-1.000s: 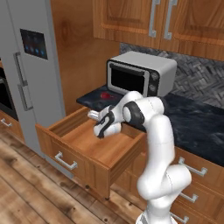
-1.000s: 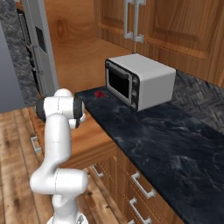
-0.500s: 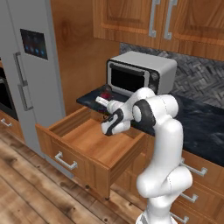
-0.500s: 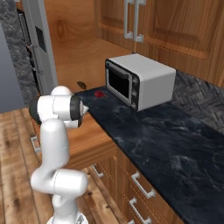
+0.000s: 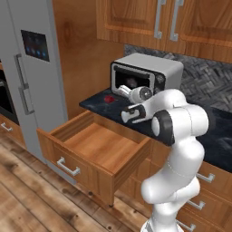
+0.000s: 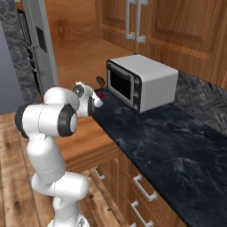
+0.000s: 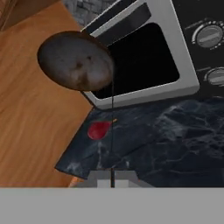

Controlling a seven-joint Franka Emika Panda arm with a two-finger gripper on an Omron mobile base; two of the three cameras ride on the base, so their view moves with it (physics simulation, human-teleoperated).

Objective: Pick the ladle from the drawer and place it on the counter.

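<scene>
Left base view, gripper (image 5: 118,92): raised over the front edge of the counter (image 5: 217,136), just ahead of the toaster oven (image 5: 147,74); the fingers themselves are too small to read here.
Left base view, drawer (image 5: 93,149): pulled out below and to the near side of the fingers, its light wooden floor bare.
Left base view, red object (image 5: 108,98): lies on the slab just below the fingers, apart from them.
Right base view, ladle (image 6: 101,80): its dark bowl shows just beyond the fingers, up off the slab, in front of the wooden side panel (image 6: 73,44).
Right base view, gripper (image 6: 98,95): beside the oven's door; how far it is open I cannot tell from this side.
Hand view, ladle (image 7: 76,61): the thin handle runs straight up from between the fingertips to the round bowl, which hangs before the oven's dark window.
Hand view, fingers: closed narrow, pinching the handle's end.
Hand view, counter (image 7: 175,135): dark marbled slab beneath the held ladle, not touching it.
</scene>
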